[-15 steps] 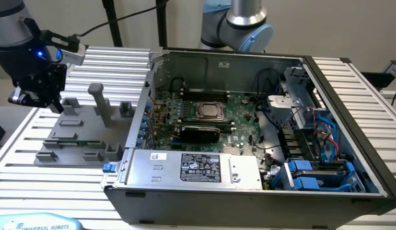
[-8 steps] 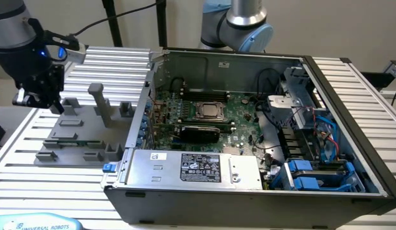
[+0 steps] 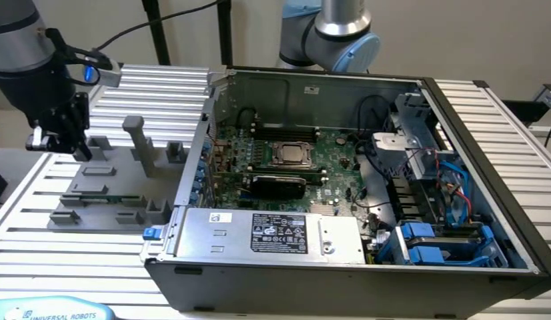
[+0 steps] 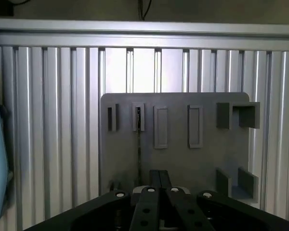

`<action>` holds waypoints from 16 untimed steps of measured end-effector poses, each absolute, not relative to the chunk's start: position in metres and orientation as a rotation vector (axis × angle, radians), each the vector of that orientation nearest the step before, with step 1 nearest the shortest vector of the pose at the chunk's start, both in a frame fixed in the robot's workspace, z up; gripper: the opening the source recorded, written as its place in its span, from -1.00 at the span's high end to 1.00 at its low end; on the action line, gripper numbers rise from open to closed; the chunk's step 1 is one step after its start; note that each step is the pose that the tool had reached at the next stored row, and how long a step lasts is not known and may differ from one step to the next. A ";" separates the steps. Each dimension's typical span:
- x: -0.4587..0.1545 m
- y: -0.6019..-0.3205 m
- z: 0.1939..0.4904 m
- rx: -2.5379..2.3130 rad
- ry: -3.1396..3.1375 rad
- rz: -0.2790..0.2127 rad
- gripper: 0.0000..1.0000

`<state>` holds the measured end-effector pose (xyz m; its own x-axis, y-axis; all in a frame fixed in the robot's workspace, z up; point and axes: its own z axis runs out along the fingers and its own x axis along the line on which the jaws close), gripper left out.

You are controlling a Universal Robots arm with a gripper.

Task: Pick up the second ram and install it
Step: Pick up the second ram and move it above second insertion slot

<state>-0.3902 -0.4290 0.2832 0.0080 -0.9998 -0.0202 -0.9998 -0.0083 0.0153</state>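
A: One pincer (image 3: 60,148) at the exterior view's far left, hanging over the far corner of a grey fixture plate (image 3: 97,217) on the slatted metal surface (image 3: 44,253). Touching nothing.

B: Spread or closed?

A: Pressed together, going by the wrist view: pincer (image 4: 159,179) tips side by side, nothing pinched between.

B: And the second ram?

A: Lower and a little rightward. Second ram (image 3: 111,198), a thin green strip set on edge in the plate's holders, close to the plate's near side, apart from the pincer. From the wrist, second ram (image 4: 138,154) edge-on, a thin dark line across the plate (image 4: 183,163), slightly off the tips' line, not touched.

B: Further right?

A: Upright grey post (image 3: 136,143) on the plate, then the open computer case (image 3: 302,90). Inside, green motherboard (image 3: 338,150) lying flat, power supply box (image 3: 275,233) along the near wall, blue drive carriers (image 3: 431,243) in the right-hand corner.
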 end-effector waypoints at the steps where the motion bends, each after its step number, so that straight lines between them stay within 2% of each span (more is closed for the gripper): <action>1: -0.389 -0.429 0.282 -2.233 2.205 0.039 0.79; 14: -0.383 -0.436 0.271 -2.240 2.198 0.039 0.76; 16: -0.383 -0.436 0.269 -2.240 2.198 0.039 0.52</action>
